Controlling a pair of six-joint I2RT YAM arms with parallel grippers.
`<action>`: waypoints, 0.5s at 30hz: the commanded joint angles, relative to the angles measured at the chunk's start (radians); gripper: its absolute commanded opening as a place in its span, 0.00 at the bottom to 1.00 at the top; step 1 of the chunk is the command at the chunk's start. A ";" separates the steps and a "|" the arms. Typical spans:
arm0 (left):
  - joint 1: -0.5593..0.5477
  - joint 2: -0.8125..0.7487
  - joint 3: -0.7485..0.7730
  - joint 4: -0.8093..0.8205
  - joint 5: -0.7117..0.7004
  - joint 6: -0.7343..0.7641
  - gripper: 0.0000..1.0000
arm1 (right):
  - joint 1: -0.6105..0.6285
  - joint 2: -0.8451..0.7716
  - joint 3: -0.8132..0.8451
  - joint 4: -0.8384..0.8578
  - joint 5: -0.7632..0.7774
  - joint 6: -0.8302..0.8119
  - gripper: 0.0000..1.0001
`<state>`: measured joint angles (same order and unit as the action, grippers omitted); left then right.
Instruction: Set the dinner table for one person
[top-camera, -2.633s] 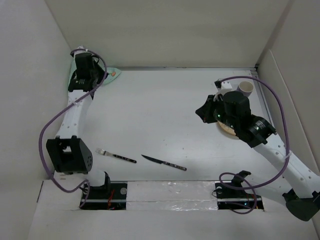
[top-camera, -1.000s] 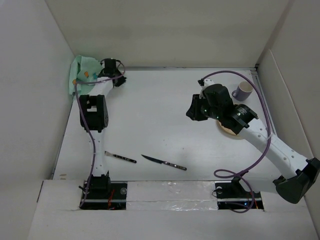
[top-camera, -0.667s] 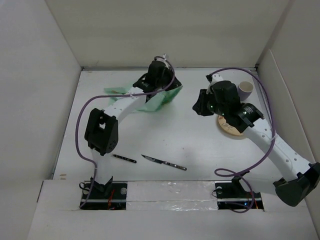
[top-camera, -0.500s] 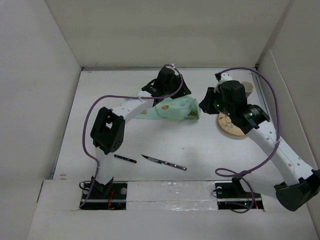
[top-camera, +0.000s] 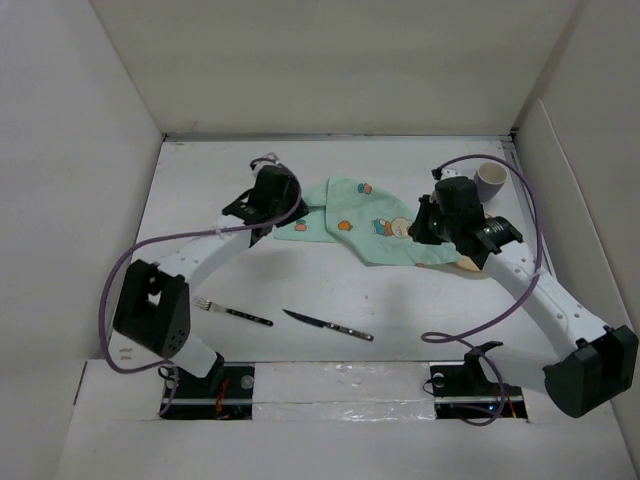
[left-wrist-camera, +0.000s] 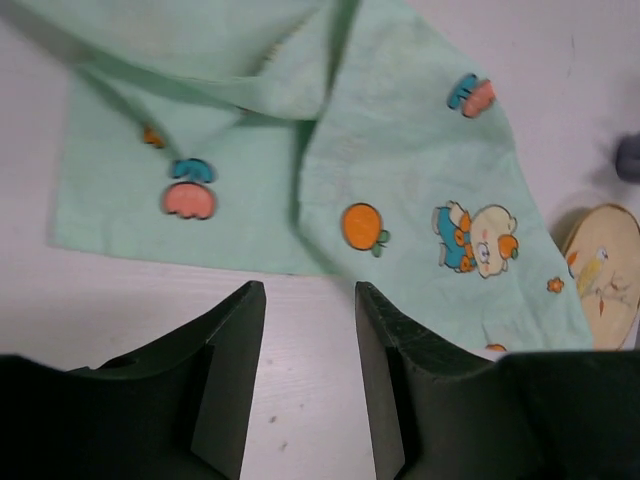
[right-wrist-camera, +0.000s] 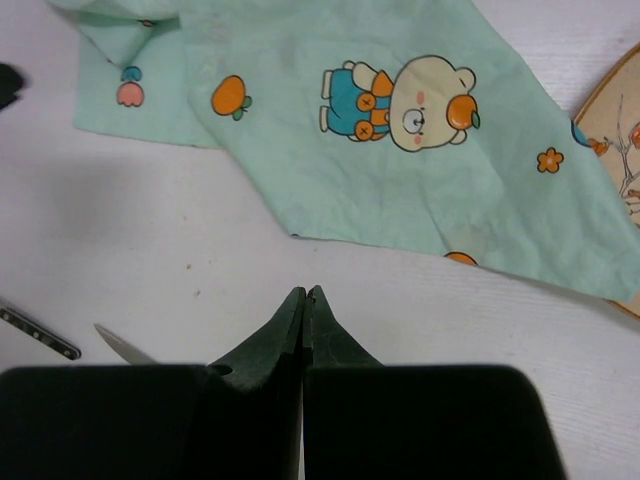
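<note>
The white table (top-camera: 300, 280) holds everything. A rumpled green cloth (top-camera: 365, 215) covers part of the plate (left-wrist-camera: 605, 270). Left jaws gape, empty, beside the cloth. Right jaws are pressed together, empty. A cup (top-camera: 491, 178) stands behind; a knife (top-camera: 328, 326) and maybe a fork (top-camera: 232, 312) lie in front.

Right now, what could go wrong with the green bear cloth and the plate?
The placemat is folded over itself, and one edge lies over the plate. Pulling it flat might drag the plate. The left gripper is open and the right gripper shut, neither holding the placemat, so a poor grab could bunch it more. The mug, close to the right arm, could be bumped.
</note>
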<state>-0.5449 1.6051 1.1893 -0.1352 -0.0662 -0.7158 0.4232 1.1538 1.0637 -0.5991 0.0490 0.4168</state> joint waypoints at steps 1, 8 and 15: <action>0.092 -0.118 -0.160 -0.015 -0.066 -0.031 0.38 | -0.027 0.024 -0.013 0.030 -0.015 0.034 0.00; 0.214 -0.058 -0.295 0.060 0.022 -0.031 0.41 | -0.027 0.011 -0.037 0.090 -0.113 0.048 0.00; 0.185 0.111 -0.186 0.019 -0.012 0.009 0.42 | -0.027 -0.006 -0.044 0.059 -0.101 0.034 0.19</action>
<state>-0.3389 1.6852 0.9627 -0.1112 -0.0685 -0.7334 0.3985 1.1843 1.0298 -0.5686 -0.0399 0.4515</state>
